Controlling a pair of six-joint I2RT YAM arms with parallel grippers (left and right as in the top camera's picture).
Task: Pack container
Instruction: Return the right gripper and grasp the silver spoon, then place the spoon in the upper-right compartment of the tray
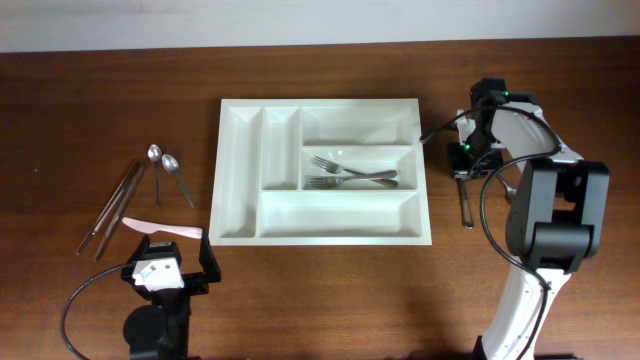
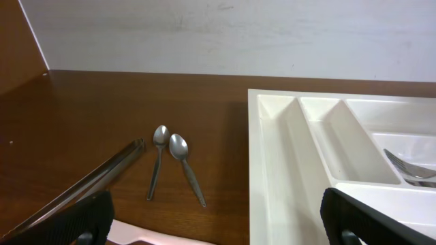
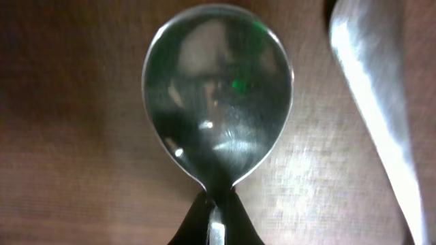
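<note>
Two forks (image 1: 345, 181) lie in the container (image 1: 340, 213), mid-tabletop (image 1: 100, 100). Just right of it, the right jaws are clamped on a spoon (image 3: 218, 102) at its neck: lift straight, keep the bowl level, clear the rim. The left jaws stand apart, idle.

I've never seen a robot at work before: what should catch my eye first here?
The white tray sits mid-table, with two forks in one long compartment. To its right, the right arm's fingers pinch the neck of a shiny spoon.
</note>
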